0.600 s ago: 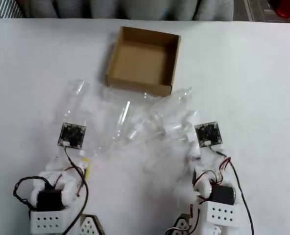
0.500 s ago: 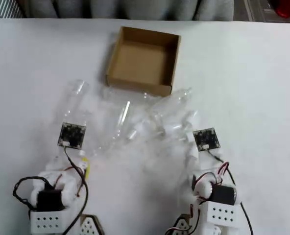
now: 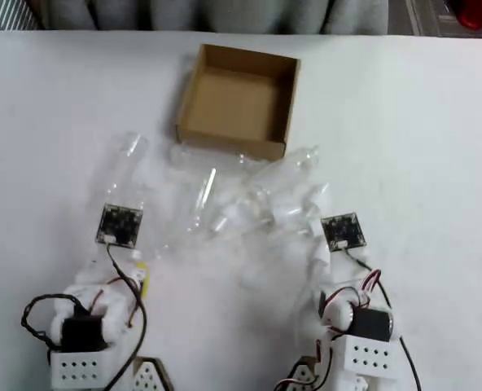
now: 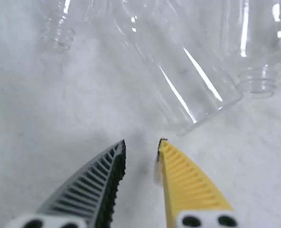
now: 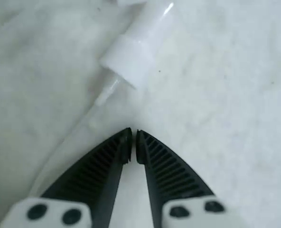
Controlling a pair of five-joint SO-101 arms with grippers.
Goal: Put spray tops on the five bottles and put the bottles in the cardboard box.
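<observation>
I see glossy clear plastic bottles (image 4: 178, 80) near the matt cardboard box (image 3: 239, 99); the spray top (image 5: 135, 52) is smooth white plastic.

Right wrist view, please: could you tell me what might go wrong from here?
The right gripper sits shut just short of the spray top; advancing would probably push it away.
Its thin tube lies beside the gripper and could bend.
The bottles lie on their sides close together; the left gripper may set them rolling.
</observation>
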